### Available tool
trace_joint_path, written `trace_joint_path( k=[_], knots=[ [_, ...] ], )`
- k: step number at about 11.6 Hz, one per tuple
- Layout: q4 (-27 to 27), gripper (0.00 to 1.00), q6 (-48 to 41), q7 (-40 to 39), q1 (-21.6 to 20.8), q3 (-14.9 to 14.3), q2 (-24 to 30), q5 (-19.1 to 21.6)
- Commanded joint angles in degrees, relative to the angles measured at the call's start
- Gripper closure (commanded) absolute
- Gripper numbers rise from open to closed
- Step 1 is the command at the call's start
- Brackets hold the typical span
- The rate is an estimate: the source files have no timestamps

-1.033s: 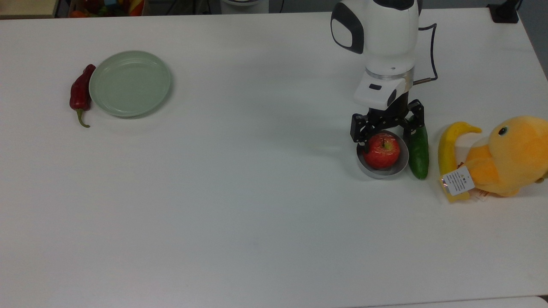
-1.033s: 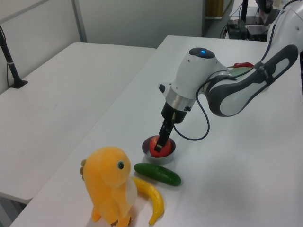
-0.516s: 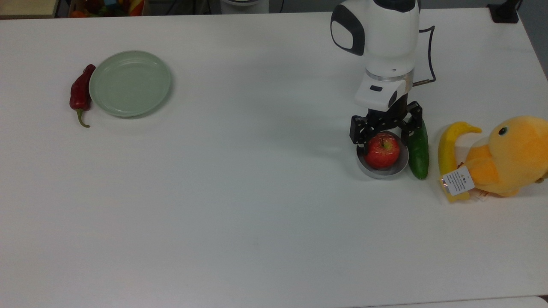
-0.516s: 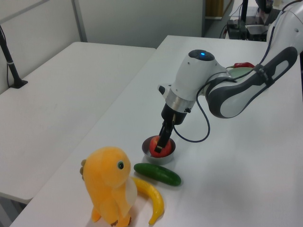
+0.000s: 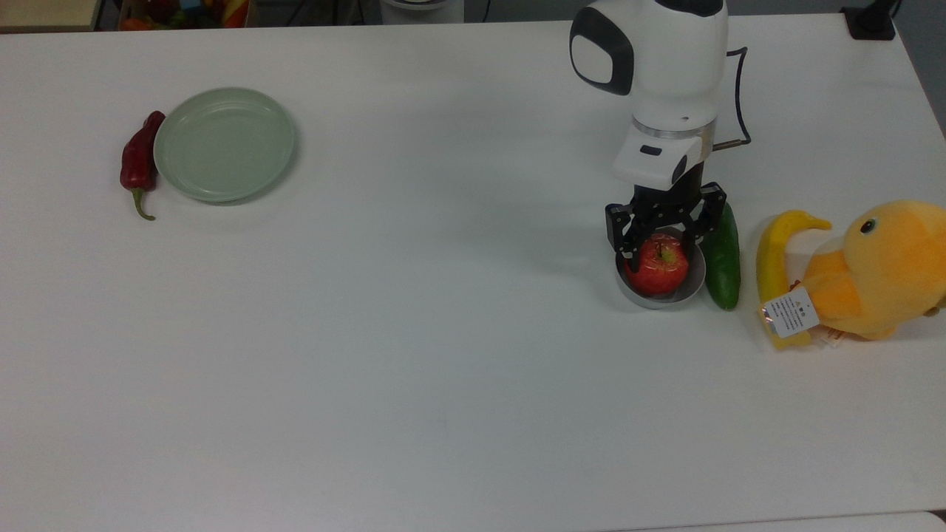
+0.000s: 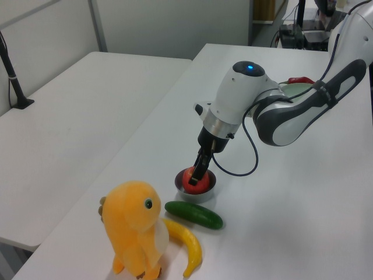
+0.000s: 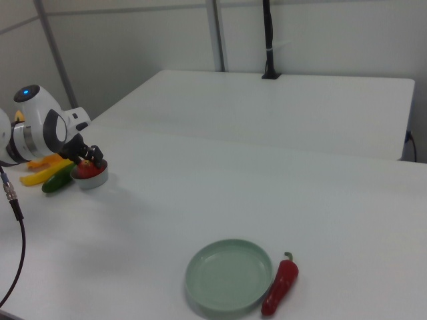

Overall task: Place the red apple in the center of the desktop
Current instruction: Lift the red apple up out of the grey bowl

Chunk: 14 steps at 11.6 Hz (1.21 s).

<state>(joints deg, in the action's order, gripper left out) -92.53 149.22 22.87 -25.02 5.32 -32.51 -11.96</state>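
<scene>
1. One red apple (image 5: 657, 267) sits in the grey bowl (image 5: 660, 295), stem pointing up; being round, it has no clear long axis
2. Gripper (image 5: 663, 247) fingers (image 5: 630, 251) are clamped on the apple's two sides
3. Just beside the bowl on the white counter (image 5: 443, 355), on the top view's right, lies a cucumber (image 5: 723, 260)

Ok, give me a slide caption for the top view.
End effector closing around the apple in its bowl, beside a cucumber.
</scene>
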Motion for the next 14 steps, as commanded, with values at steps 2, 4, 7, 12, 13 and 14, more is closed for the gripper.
trace_joint_path(
  k=[2, 4, 7, 12, 13, 14],
  knots=[
    [-0.11, 0.66, 0.03, 2.44, -0.82, -0.23, 3.49, -1.14],
    [-0.11, 0.66, -0.07, 3.06, -0.73, -0.23, 4.21, -1.14],
    [-0.11, 0.66, -1.21, 3.06, 0.84, -0.40, 8.32, -0.53],
    [-5.10, 0.64, -18.14, -0.70, 6.37, -0.49, 20.27, -0.26],
    [-5.99, 0.64, -21.56, -2.29, 7.52, -0.58, 21.60, -0.17],
    [-6.95, 0.64, -24.12, -3.69, 8.57, -0.66, 22.31, -0.17]
  ],
)
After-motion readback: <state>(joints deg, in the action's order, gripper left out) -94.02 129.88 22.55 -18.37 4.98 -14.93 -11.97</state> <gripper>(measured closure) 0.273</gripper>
